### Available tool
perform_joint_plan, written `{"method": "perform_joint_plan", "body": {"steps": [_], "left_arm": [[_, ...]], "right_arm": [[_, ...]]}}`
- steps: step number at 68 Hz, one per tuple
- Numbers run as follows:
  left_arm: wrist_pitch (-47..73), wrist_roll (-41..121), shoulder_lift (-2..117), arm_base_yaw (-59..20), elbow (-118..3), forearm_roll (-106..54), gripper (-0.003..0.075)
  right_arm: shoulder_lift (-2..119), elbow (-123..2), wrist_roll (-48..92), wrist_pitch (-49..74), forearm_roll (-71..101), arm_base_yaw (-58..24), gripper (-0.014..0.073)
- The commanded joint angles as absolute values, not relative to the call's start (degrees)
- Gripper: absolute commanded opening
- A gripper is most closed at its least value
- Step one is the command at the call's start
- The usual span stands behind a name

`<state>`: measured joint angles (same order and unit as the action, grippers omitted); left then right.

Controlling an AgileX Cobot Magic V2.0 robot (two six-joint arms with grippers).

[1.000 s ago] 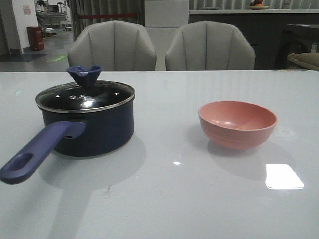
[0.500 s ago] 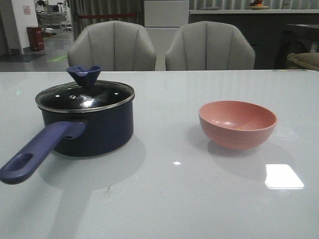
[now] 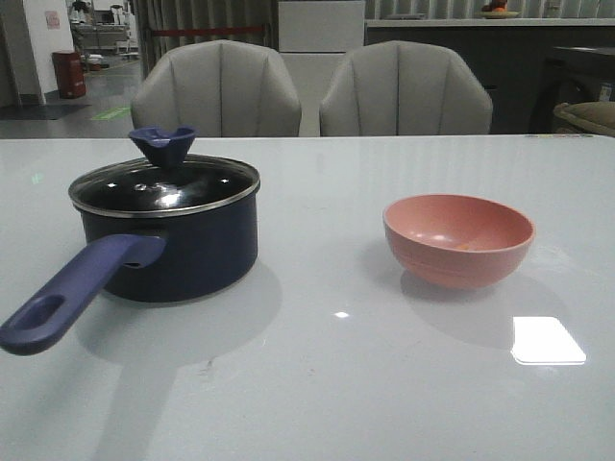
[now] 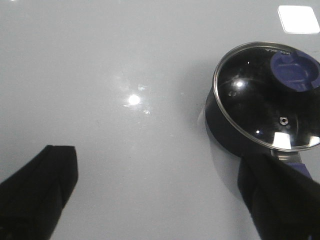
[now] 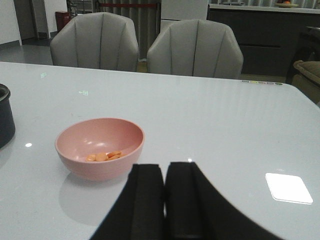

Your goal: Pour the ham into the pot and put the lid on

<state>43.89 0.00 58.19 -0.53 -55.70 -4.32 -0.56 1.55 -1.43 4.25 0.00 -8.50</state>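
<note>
lid [image 3: 165, 188] on pot [image 3: 178, 248]; ham in pink bowl [image 5: 99, 148]

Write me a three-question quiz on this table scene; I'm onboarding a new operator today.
1. True or false: the lid sits on the saucepan.
2. Where are the orange ham pieces? A) in the pink bowl B) on the table C) in the saucepan
3. Which hand has its fingers spread wide apart: the left hand or the right hand?

Key: 1 true; 2 A; 3 left hand; the right hand's fingers are almost together, holding nothing.
</note>
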Motion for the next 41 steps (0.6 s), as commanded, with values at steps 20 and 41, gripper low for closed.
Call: {"method": "perform_joint_plan", "body": {"steps": [20,41], "left_arm": [[45.6,-2.0,79.4,-13.2,-75.9,-7.3,0.0709],[51.7,-12.9,95.3,-22.6,-90.2,1.1,0.0709]], "right_arm": [[-1.7,1.2,-1.5,-0.3,0.0,-8.1,0.0162],[-1.7,1.2,-1.5,0.0,0.0,-8.1,0.0162]]}}
